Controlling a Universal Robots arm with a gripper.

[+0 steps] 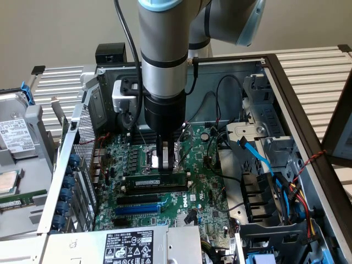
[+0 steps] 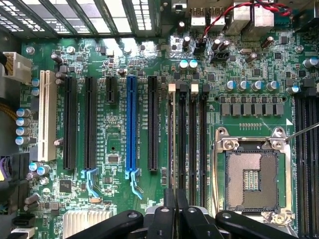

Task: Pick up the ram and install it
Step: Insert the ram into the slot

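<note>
Green ram stands edge-up on the motherboard just beside the CPU socket. The gripper is not holding it; whether it is fully seated is unclear.

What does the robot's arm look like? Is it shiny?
Yes! The arm is a fat, shiny silver-grey tube with light-blue caps at its joints. A black cable runs down beside it, and a small white-and-black box sits on the wrist. The gripper is black, with thin black jaws on bolted links.
</note>
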